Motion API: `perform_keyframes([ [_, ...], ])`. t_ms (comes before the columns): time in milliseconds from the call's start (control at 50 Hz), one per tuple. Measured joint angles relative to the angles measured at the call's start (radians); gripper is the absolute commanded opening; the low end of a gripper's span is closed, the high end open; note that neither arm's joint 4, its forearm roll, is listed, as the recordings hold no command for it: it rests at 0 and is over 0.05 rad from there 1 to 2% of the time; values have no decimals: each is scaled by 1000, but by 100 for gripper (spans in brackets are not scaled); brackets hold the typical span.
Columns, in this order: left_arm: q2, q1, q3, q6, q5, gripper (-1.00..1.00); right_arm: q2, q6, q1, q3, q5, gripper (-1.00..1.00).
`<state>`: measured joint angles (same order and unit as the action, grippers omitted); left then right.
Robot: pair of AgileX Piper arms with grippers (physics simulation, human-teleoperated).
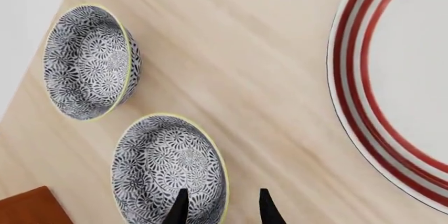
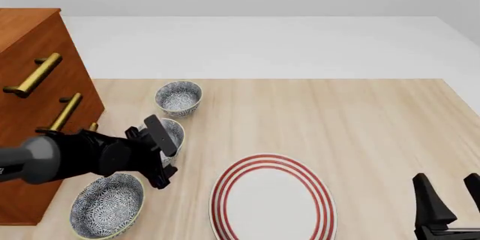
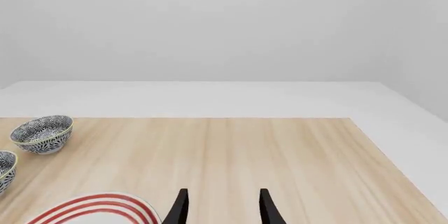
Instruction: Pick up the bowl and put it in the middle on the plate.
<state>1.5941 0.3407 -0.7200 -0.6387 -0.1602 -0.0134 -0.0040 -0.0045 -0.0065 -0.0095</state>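
Three look-alike blue-grey floral bowls stand in a row left of the plate point(image 2: 271, 198). My left gripper point(image 1: 222, 211) is open over the middle bowl point(image 1: 168, 163), one finger above its inside and the other outside its yellow rim. In the front view this left gripper point(image 2: 161, 155) partly hides that bowl point(image 2: 172, 132). The plate point(image 1: 350, 93), white with red rings, lies apart from the bowl with nothing on it. At the table's near right my right gripper point(image 2: 450, 198) stands open and holds nothing; the same right gripper point(image 3: 222, 208) shows above bare wood.
A second bowl point(image 2: 179, 98) sits farther back and a third bowl point(image 2: 107, 205) nearer the front. A wooden drawer cabinet point(image 2: 34, 111) with brass handles stands at the left edge, close to my left arm. The second bowl point(image 1: 87, 61) lies near the table edge.
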Motion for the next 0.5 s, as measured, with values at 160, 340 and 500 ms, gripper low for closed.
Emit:
perform_keyframes([
  [160,18,-9,5,-4,12,100,1,0,0,0,0,100],
  [340,52,-15,14,-6,34,100,3,0,0,0,3,100],
  [500,73,-17,1,3,30,100,3,0,0,0,3,100],
])
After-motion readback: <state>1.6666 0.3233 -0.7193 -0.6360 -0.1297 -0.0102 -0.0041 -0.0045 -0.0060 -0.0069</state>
